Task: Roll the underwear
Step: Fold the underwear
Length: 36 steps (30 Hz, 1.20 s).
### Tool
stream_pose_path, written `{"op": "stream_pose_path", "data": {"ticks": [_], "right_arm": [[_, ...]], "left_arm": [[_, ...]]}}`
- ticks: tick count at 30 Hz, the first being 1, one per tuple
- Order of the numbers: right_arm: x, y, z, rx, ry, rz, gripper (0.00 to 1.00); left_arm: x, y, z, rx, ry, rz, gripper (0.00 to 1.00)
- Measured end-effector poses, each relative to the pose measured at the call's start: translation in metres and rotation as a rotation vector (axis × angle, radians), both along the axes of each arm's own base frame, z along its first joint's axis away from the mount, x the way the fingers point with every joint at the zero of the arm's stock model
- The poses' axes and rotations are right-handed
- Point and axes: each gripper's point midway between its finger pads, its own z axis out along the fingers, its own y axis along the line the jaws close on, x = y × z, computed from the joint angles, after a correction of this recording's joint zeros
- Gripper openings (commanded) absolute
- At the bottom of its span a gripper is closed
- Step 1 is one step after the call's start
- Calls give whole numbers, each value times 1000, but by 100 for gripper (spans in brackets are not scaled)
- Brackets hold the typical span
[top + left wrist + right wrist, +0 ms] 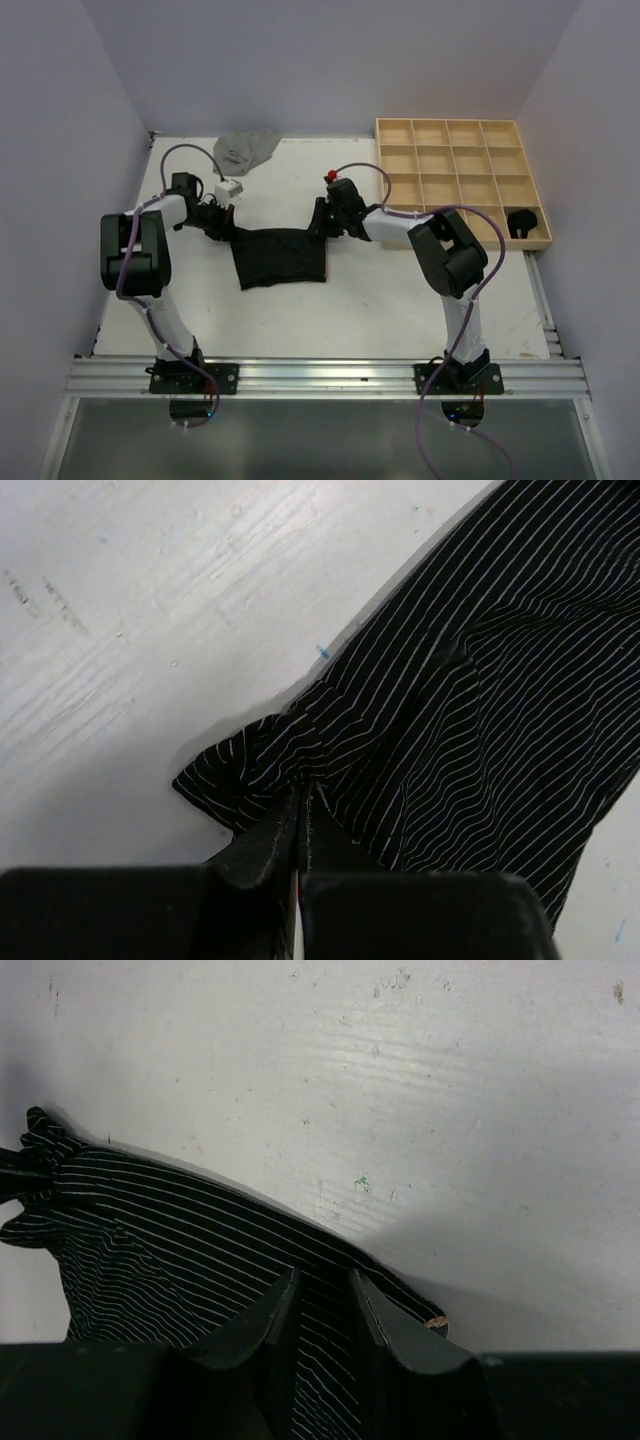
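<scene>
While the black striped briefs (280,258) lay spread flat mid-table (400,310), between the two arms, I noted each far corner had a tool on it. Left gripper (303,792): jaws fully closed, a bunched knot of striped cloth pinched at the very tips. Right gripper (322,1278): fingers partly apart, the hem and a fold of cloth lying between them; I could not tell whether they actually bit the fabric or only straddled it. The hem ran raised off the wood between the two tools, casting a shadow, so it looked taut. Main risk as I judged it: uneven hold. If the right side was loose, any pull or fold toward the near edge would drag only the left corner, skewing the cloth into a diagonal twist instead of a straight roll. Second risk: the left pinch sat on a small tuft at the extreme corner, so a firm tug could slip it free. Third: pulling the arms apart any harder might stretch the band, and it could spring back and wrinkle once let go. Plain grey briefs (245,150) sat crumpled at the far edge, well apart from the work. The wooden grid tray (400,130) stood at the far right, also well apart.
</scene>
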Motion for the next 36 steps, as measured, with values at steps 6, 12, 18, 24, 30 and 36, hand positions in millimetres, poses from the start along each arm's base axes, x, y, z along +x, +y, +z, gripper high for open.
{"op": "stream_pose_path", "data": {"ticks": [6, 12, 18, 24, 30, 36], "right_arm": [[-14, -8, -1, 1, 1, 5, 29], [-36, -10, 1, 42, 14, 46, 36], [-54, -18, 16, 43, 41, 68, 40], [-50, -16, 80, 86, -40, 70, 38], [-64, -5, 96, 144, -45, 107, 34], [-115, -6, 7, 89, 183, 133, 33]], "left_arm": [[-4, 20, 0, 46, -11, 34, 4], [1, 25, 9, 17, -46, 28, 39], [16, 20, 85, -53, -256, -5, 44], [13, -4, 161, -114, -454, -98, 39], [-33, -39, 99, -177, -249, -179, 30], [-60, -41, 32, -203, 13, -155, 26]]}}
